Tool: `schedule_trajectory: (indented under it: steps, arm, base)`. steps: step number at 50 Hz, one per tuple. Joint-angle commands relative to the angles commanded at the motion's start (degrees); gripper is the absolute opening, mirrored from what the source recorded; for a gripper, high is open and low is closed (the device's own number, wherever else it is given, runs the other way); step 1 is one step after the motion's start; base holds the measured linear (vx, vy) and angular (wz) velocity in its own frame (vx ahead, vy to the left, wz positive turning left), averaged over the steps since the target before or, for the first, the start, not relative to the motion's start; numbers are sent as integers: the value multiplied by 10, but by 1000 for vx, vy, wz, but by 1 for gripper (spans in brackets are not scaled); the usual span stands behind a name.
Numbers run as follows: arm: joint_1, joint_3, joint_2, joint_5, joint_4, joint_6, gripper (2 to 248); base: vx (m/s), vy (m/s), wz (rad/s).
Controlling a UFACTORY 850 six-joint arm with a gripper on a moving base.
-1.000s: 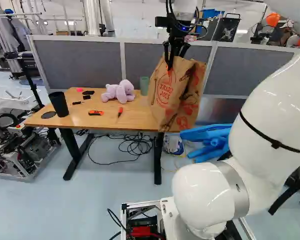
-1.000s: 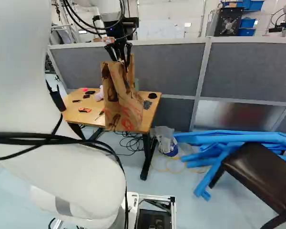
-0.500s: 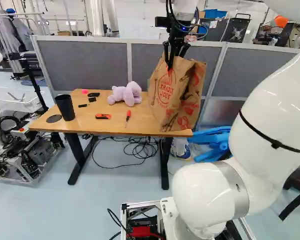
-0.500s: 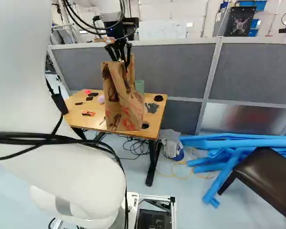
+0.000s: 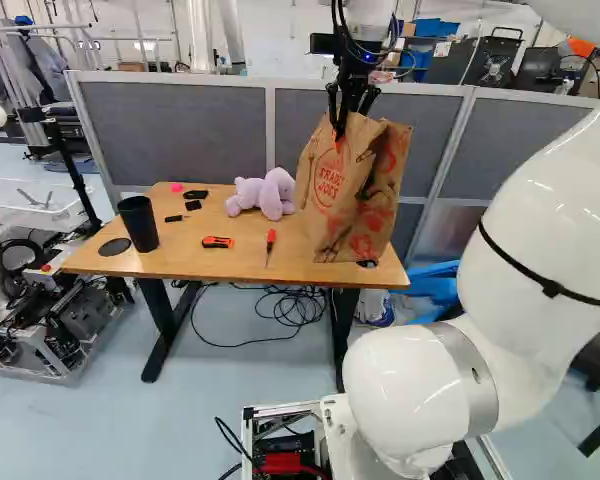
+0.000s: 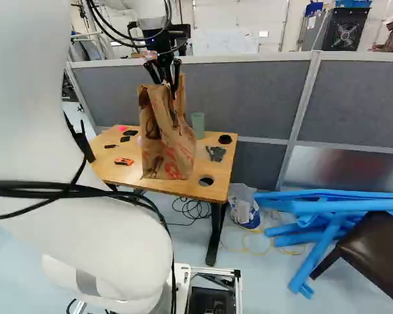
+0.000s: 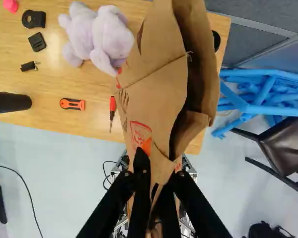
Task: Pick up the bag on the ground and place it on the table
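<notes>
A black gripper (image 7: 160,167) clamps its jaws on a paper bag (image 5: 350,200) by the top, likely so it lands upright on the table (image 5: 175,255).

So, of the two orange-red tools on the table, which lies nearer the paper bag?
The red-handled screwdriver: it lies between the paper bag and the orange cutter, and has a thin shaft.

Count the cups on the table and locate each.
2: black cup at the left of the left base view; green cup behind the paper bag in the right base view. More may be hidden.
</notes>
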Motion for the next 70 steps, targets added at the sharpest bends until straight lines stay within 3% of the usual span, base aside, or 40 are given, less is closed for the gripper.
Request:
schedule_trajectory:
  steps: [52, 70]
  arm:
    - [0, 0, 0, -3, 0, 1, 25]
    - [0, 0, 0, -3, 0, 91, 25]
  base:
    - [31, 2, 0]
    - [0, 0, 0]
